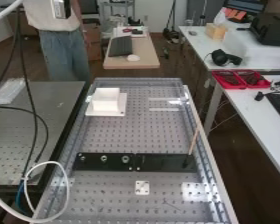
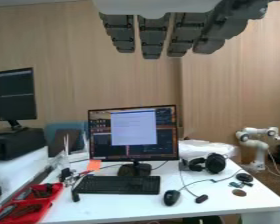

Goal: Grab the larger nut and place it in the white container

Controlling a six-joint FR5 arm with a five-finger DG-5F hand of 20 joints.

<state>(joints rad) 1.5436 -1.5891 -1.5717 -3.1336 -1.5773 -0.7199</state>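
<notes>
We see the larger nut [image 1: 104, 158] on the flat black bar [image 1: 165, 162], between the smaller nut [image 1: 82, 158] and the bearing [image 1: 125, 159]. Farther along the perforated surface [image 1: 124, 137], we find the white container [image 1: 106, 100] on its white plate [image 1: 96, 113]. In the wrist view, our hand [image 2: 152, 37] has its fingers straight and slightly spread, with a monitor [image 2: 134, 134] and keyboard [image 2: 117, 185] beyond.

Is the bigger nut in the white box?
No, the larger nut stands on the flat black bar, between the smaller nut and the bearing.
</notes>
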